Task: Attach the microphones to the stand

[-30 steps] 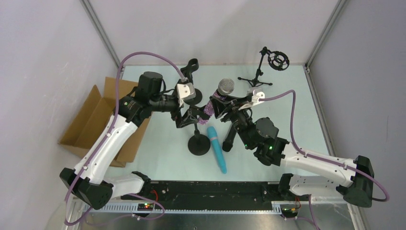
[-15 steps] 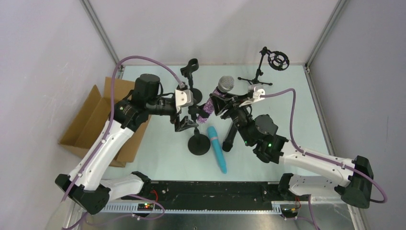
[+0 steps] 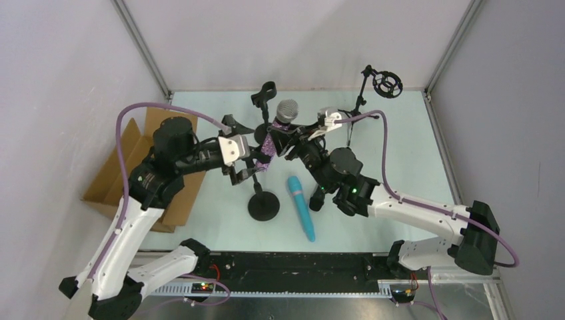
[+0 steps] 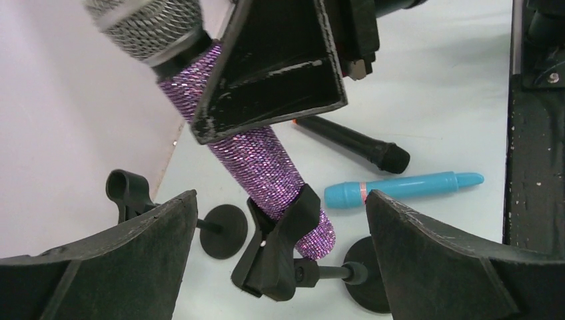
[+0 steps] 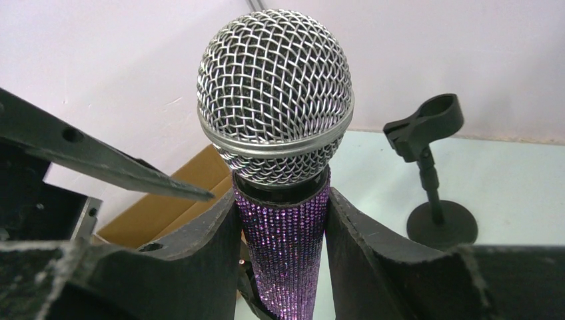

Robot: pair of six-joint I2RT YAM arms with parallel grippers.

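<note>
A: So where does the purple glitter mic sit right now?
B: Slanted, head up. Its lower body lies in the fork of the clip on the near stand, with the tail poking out past it. Whether it has snapped fully home, I cannot tell.
A: And who has hold of it?
B: The right gripper is clenched on the glitter barrel just under the mesh head. The left gripper is spread wide, one finger either side of the clip, touching nothing that I can see.
A: Then the stand is unbraced.
B: That is my worry. A push along the barrel would go straight into a thin stem on a small round base. I would expect the clip to swivel or the whole stand to tip before the fork opens.
A: And if the right one lets go early?
B: The mic looks head-heavy, so a half-seated barrel could lever out and drop onto the table, near the blue mic and the black mic lying close to the base.
A: Safest bet?
B: Probably closing the left fingers on the clip before any pressing
</note>
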